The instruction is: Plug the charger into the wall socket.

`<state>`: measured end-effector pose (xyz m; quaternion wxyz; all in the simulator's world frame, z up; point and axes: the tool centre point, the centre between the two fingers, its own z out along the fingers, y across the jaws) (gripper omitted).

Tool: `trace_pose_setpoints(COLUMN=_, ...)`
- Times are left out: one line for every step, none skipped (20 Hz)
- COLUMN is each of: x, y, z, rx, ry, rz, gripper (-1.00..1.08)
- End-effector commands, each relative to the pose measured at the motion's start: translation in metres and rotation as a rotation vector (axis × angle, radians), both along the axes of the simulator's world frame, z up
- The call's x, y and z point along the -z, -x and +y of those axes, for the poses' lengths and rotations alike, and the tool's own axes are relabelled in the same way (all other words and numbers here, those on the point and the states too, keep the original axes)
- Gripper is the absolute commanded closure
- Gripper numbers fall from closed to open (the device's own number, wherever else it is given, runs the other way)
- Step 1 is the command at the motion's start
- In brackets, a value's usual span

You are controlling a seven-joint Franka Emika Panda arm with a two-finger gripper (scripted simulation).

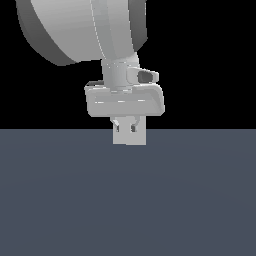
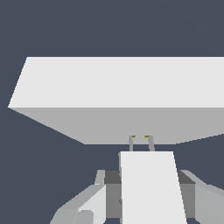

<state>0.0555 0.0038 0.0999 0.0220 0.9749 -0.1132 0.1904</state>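
Dark slate-blue floor runs back to a black void, bare and evenly lit. Low over it hangs the gripper, its fingers drawn narrow and clamped on the off-white charger. From the wrist view, the charger's two prongs meet the pale wall socket.

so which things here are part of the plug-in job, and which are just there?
Job:
- charger, held in the end effector, prongs toward the socket
- wall socket, large pale block just ahead of the prongs

Just there:
- dark grey floor; nothing else in view
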Motion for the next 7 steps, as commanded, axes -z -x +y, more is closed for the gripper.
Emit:
trace_pose_setpoints(x=-0.0002, y=-0.0065, z=-0.0013, rx=0.0, ry=0.0, rz=0.0, gripper=1.08)
trace_pose_setpoints(x=-0.0002, y=-0.0081, z=-0.0016, rx=0.0, ry=0.0, rz=0.0, gripper=1.08)
trace_pose_setpoints(x=-0.0002, y=-0.0094, z=-0.0019, rx=0.0, ry=0.0, rz=0.0, gripper=1.08)
trace_pose_setpoints(x=-0.0002, y=-0.0103, z=-0.0021, rx=0.0, ry=0.0, rz=0.0, gripper=1.08)
trace_pose_setpoints(x=-0.0001, y=-0.0109, z=-0.0021, rx=0.0, ry=0.0, rz=0.0, gripper=1.08)
trace_pose_setpoints(x=-0.0001, y=-0.0111, z=-0.0021, rx=0.0, ry=0.0, rz=0.0, gripper=1.08)
trace_pose_setpoints(x=-0.0001, y=-0.0111, z=-0.0021, rx=0.0, ry=0.0, rz=0.0, gripper=1.08)
